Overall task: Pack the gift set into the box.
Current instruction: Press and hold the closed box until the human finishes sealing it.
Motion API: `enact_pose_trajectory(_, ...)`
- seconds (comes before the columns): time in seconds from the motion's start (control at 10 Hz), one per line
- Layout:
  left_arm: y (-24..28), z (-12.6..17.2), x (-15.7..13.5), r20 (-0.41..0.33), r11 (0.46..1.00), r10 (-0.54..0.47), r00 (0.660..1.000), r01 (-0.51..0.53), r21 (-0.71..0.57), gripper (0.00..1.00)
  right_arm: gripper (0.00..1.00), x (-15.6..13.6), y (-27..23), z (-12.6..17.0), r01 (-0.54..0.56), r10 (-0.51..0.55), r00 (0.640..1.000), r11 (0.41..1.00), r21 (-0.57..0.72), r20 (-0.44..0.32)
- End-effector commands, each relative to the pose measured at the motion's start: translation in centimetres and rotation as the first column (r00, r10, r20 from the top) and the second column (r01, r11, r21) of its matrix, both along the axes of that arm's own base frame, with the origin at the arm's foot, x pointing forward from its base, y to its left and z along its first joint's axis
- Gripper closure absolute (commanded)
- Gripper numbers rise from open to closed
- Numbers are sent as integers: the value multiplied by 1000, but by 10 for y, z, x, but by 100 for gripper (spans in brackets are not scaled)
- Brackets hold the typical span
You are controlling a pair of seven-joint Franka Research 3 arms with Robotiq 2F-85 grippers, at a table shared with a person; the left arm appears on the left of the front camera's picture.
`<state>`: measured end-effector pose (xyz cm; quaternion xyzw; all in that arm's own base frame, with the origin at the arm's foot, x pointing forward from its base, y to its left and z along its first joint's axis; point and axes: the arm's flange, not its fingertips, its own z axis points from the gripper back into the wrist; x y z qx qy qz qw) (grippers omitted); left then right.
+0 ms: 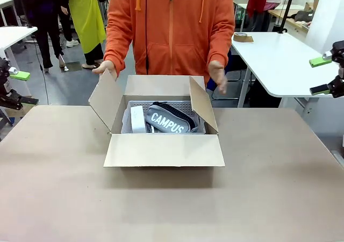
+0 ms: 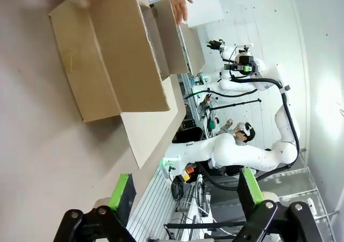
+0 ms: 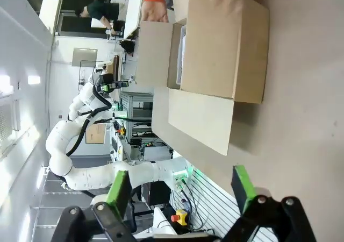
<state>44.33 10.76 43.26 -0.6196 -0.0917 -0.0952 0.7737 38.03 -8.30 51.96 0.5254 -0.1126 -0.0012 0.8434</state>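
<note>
The gift set sits inside the brown corrugated cardboard box [image 1: 164,150], just above the centre of the front view. Its light grey perforated tray [image 1: 185,107] lies on the box floor. On the tray, a dark grey pouch [image 1: 167,121] with "CAMPUS" in white letters lies beside a white box-shaped item [image 1: 137,119] on its left.

The box is open. Its near flap is folded out flat towards the lower frame, the far flap stands up, and the left side flap leans outward and the right one inward. It rests on a wide tan table [image 1: 269,193].

A person in an orange hooded top stands behind the box. One hand [image 1: 104,67] touches the top of the left side flap. The other hand [image 1: 217,76] is just beside the right side flap.

The left gripper [image 1: 22,87] is at the left edge of the frame and the right gripper [image 1: 321,76] at the right edge, both well apart from the box. Each has its green-padded fingers spread wide and holds nothing, and the wrist views show the same wide gap.
</note>
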Motion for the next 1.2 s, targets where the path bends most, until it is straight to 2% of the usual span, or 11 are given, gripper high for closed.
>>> enact_pose_trajectory(0.0, 0, 0, -5, -11, 1000, 1, 1000, -1, 9, 0, 0, 1, 3, 1, 7, -7, 1000, 1000, 18, 13)
enact_pose_trajectory(1.1, 0, 0, -5, -11, 1000, 1, 1000, -1, 9, 0, 0, 1, 3, 1, 7, -7, 1000, 1000, 18, 13)
